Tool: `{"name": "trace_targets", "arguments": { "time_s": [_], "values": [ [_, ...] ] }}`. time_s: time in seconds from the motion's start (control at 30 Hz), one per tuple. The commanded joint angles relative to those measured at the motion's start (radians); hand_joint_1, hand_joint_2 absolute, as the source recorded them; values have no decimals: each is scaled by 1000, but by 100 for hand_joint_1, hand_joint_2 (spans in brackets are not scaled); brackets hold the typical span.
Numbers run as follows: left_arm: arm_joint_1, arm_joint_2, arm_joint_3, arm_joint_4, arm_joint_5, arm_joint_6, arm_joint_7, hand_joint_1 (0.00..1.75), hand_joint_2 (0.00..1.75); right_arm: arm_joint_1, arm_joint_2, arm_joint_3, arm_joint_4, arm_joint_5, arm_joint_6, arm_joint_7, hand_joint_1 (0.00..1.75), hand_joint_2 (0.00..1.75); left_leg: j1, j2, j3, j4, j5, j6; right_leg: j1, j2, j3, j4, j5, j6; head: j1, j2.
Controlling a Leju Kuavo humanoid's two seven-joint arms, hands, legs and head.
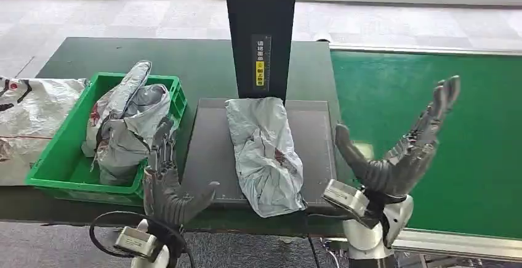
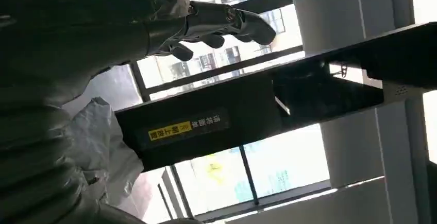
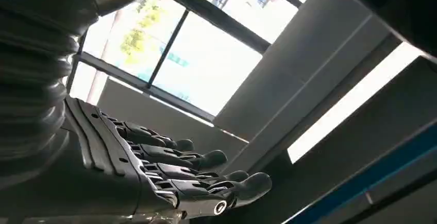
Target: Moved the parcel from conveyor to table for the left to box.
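The crinkly grey plastic parcel bag (image 1: 266,155) lies flat on the dark grey square pad (image 1: 209,151) on the table, right in the middle, with its near end hanging a bit over the pad's front edge; I think it is light and soft and floppy, and its shiny skin looks slippery, so it could slide or sag if I pinch just a corner; I would take it across its puffy middle, where it is thickest. My left hand (image 1: 169,185) is at about 8 o'clock from the parcel, fingers spread apart and holding nothing, just beside the green plastic crate (image 1: 58,157); my right hand (image 1: 400,151) is at about 3 o'clock from it, raised up with fingers apart, holding nothing too. The crate sits at 9 o'clock and has more grey bags (image 1: 126,123) piled in it. A tall black post with a yellow label (image 1: 261,34) stands at 12 o'clock, behind the pad. The green conveyor belt (image 1: 468,138) runs along the far right.
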Motion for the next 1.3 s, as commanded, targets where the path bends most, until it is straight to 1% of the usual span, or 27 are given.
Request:
{"name": "trace_targets", "arguments": {
  "time_s": [0.03,0.13,0.17,0.2,0.27,0.33,0.4,0.43,0.47,0.5,0.53,0.57,0.6,0.63,0.67,0.7,0.77,0.8,0.9,1.27,1.3],
  "values": [
    [-122,-42,-12,328,-109,-17,4,0,175,120,15,97,-240,-47,6,2,0,175,0,-6,3,-3,1,0,0,-5,5,-2,-1,0,0,0],
    [-122,-42,-12,328,-109,-17,4,0,175,120,15,97,-240,-47,6,2,0,175,0,-2,6,-4,1,0,0,-2,6,-4,0,-1,0,0],
    [-122,-42,-12,328,-109,-17,4,0,175,120,15,97,-240,-47,6,2,0,175,0,-1,4,-2,0,0,0,-1,4,-2,0,0,0,0],
    [-122,-42,-12,328,-109,-17,4,0,175,120,15,97,-240,-47,6,2,0,175,1,-2,5,-4,1,0,1,-2,6,-4,0,-1,0,0],
    [-122,-42,-12,328,-109,-17,4,0,175,120,15,97,-240,-47,6,2,0,175,0,0,4,-2,0,0,0,0,4,-2,0,0,0,0],
    [-122,-42,-12,328,-109,-17,4,0,175,120,15,97,-240,-47,6,2,0,175,0,-1,5,-3,0,0,0,-1,5,-3,0,0,0,0],
    [-227,-86,0,492,-185,-9,50,0,175,100,15,124,-255,-65,6,2,0,175,1,-1,8,-5,0,0,1,0,8,-5,0,-1,0,0],
    [-279,-102,4,567,-230,8,69,0,175,92,15,146,-252,-72,6,2,0,175,0,-2,4,-2,1,0,0,-2,4,-1,0,0,0,0],
    [-309,-111,4,610,-251,10,96,0,175,87,15,153,-253,-70,6,2,0,175,0,-4,4,-3,2,0,1,-4,6,-3,0,0,0,0],
    [-394,-134,0,743,-327,67,138,0,175,76,15,170,-251,-73,6,2,0,175,-1,-2,3,-2,1,0,-1,-3,3,-1,0,0,0,0],
    [-431,-138,-10,798,-323,84,142,0,175,71,15,175,-258,-73,6,2,0,175,0,-4,2,-1,2,0,0,-5,4,-1,0,0,0,0],
    [-459,-138,-33,845,-360,118,171,0,175,69,15,179,-255,-72,6,2,0,175,1,-5,3,-2,3,1,1,-7,6,-2,1,0,0,0],
    [-512,-138,-82,926,-367,160,222,0,175,59,15,193,-244,-80,6,2,0,175,0,-4,3,-1,2,1,0,-5,5,-1,1,0,0,0],
    [-528,-138,-93,949,-372,177,237,0,175,55,15,191,-242,-81,6,2,0,175,1,-5,3,-2,3,1,1,-6,6,-3,1,0,0,0],
    [-568,-138,-144,1021,-428,243,306,0,175,48,15,190,-227,-75,6,2,0,175,0,-4,2,-1,3,1,0,-5,4,-1,2,1,0,0],
    [-580,-138,-162,1046,-413,235,329,0,175,45,15,191,-220,-77,6,2,0,175,0,-4,3,-2,3,1,0,-5,5,-2,3,1,0,0],
    [-580,-138,-162,1046,-413,235,329,0,175,45,15,191,-220,-77,6,2,0,175,0,-4,4,-3,4,1,0,-5,7,-4,3,1,0,0],
    [-580,-138,-162,1046,-413,235,329,0,175,45,15,191,-220,-77,6,2,0,175,0,-1,4,-2,3,1,-1,-2,5,-2,3,2,0,0],
    [-580,-138,-162,1046,-413,235,329,0,175,45,15,191,-220,-77,6,2,0,175,-1,1,5,-3,3,1,-1,1,6,-3,4,1,0,0],
    [-580,-138,-162,1046,-413,235,329,0,175,45,15,191,-220,-77,6,2,0,175,0,2,3,-2,2,1,-1,2,4,-1,3,2,0,0],
    [-627,-138,-246,1153,-476,228,495,0,175,37,15,194,-206,-81,6,2,0,175,0,2,3,-1,2,1,0,2,4,-1,3,2,0,0]
  ]
}}
